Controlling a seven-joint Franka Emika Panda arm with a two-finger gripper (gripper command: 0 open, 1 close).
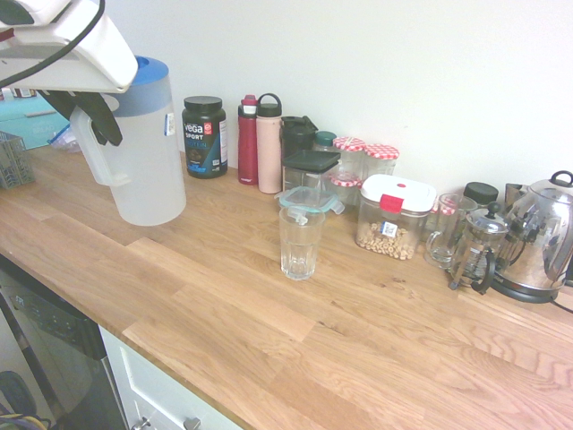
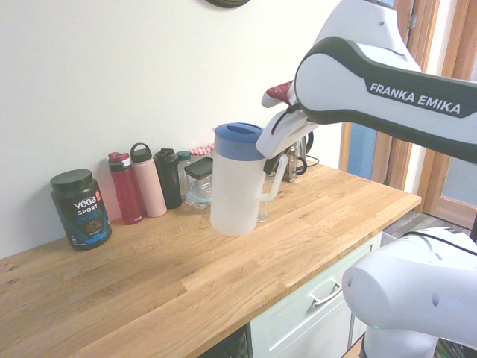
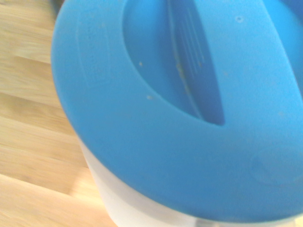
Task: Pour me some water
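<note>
Step in hand: jug gripped, setting it down on the counter looked to be next, no pour under way. Going by the first exterior view, near to far.

The drawer front (image 1: 166, 381) was nearest, under the edge of the counter (image 1: 242, 309). The glass (image 1: 299, 246) stood upright mid-counter, most likely the pour target; no liquid made out in it.

The jug (image 1: 148, 170), the water's container, was at left, roughly upright, blue lid (image 2: 238, 133) on. The fingers (image 1: 109, 128) were closed on its side handle (image 1: 93, 152). Its base was clear of the counter; water level not readable through the frosted wall.

Next move called for: lower the jug to the counter, clear of the glass, and let go. Spout opening not confirmed; a shut lid could block the flow or dribble.

Far side, crowding the glass: a clip-lid container (image 1: 309, 199) just behind, white-lidded clear container (image 1: 394, 218) to the right. A wide swing could knock either. The French press (image 1: 481, 246) and kettle (image 1: 537, 237) were further right, less of a worry.

Along the wall behind: black tub (image 1: 205, 139), red bottle (image 1: 248, 143), pink bottle (image 1: 269, 150), then checked-lid jars (image 1: 380, 159). The tub and bottles would matter if the jug drifted back.
</note>
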